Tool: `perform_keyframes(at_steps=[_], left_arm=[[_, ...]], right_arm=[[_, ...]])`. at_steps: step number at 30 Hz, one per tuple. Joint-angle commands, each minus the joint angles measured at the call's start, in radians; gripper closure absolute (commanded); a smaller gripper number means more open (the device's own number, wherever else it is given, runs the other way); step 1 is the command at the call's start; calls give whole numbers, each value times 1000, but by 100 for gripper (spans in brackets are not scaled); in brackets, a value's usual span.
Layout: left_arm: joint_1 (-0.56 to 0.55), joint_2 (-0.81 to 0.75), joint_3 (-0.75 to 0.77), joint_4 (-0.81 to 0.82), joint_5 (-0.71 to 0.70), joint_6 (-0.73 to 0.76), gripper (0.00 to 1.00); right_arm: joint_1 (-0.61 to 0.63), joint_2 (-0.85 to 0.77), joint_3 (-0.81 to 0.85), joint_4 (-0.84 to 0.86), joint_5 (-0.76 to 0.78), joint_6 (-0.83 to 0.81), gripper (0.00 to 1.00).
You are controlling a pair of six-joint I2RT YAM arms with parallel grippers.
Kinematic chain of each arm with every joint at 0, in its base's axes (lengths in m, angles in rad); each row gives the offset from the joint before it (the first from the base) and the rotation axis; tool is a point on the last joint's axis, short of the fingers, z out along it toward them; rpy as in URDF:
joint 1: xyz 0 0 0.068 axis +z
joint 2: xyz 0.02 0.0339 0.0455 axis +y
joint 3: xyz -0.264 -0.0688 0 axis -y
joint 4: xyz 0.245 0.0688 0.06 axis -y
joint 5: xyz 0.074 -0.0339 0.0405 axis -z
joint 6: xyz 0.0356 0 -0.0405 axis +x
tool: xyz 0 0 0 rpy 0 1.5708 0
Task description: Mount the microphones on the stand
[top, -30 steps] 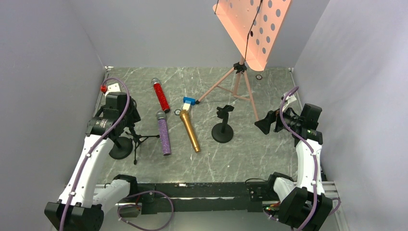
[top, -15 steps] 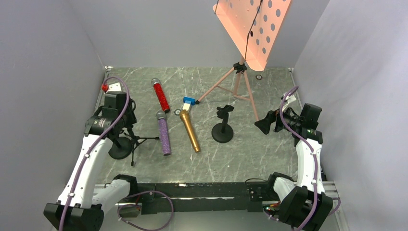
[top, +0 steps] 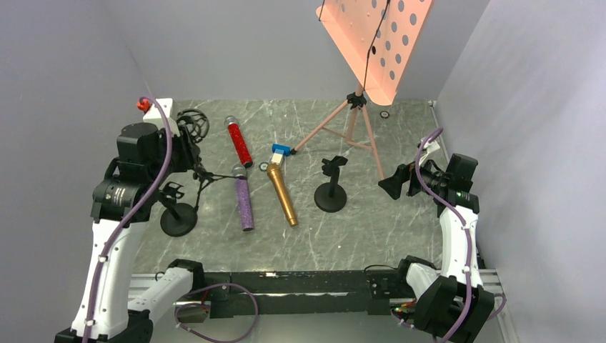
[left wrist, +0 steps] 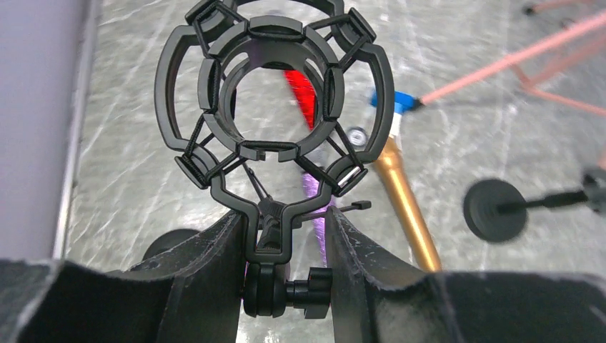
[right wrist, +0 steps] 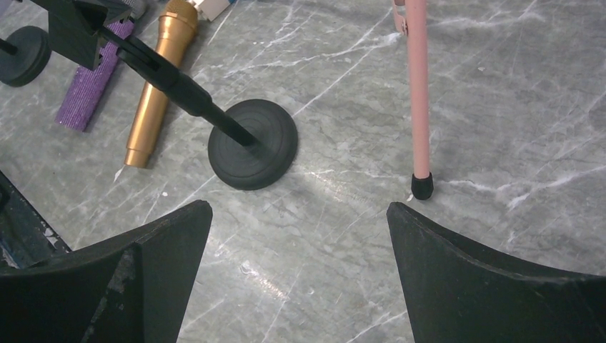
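Note:
Three microphones lie on the table: red (top: pixel 239 143), purple (top: pixel 244 199) and gold (top: pixel 282 194). My left gripper (top: pixel 182 146) is shut on the neck of a black shock-mount tripod stand (top: pixel 191 123) and holds it above the table's left side. In the left wrist view the mount ring (left wrist: pixel 275 93) fills the frame above the gripper (left wrist: pixel 282 250), with the red (left wrist: pixel 304 89), purple (left wrist: pixel 314 193) and gold (left wrist: pixel 404 207) microphones below. My right gripper (top: pixel 391 187) is open and empty, right of a round-base clip stand (top: pixel 331 196). In the right wrist view the gripper (right wrist: pixel 299 211) hovers near that stand (right wrist: pixel 254 143).
A second round-base clip stand (top: pixel 178 218) stands at the front left. A pink music stand (top: pixel 375 43) rises at the back, its tripod legs (top: pixel 350 125) on the table; one leg (right wrist: pixel 418 93) is near my right gripper. A small blue-and-white block (top: pixel 278 153) lies at the gold microphone's head.
My left arm has lifted the shock-mount tripod stand off the table and moved it up and toward the back left. The right arm has not moved.

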Motion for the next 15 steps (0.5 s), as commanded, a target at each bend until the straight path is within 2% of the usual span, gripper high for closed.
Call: perform_keyframes(at_steps=[1,4,8,11,15], left_arm=[[-25,-57,34,105,310,99,94],[-53,-85,-24,180,548,127,95],[-127,-110,-108,312,745,127,95],[-203,-126,-175,414,797,121,95],[-338,-83,-201,438,768,149,96]], right_arm=[[5,2,31,16,10,-22,0],[4,-1,30,17,12,-24,0],[4,-4,26,20,15,-27,0],[4,-4,24,23,21,-28,0],[4,-1,22,25,28,-32,0]])
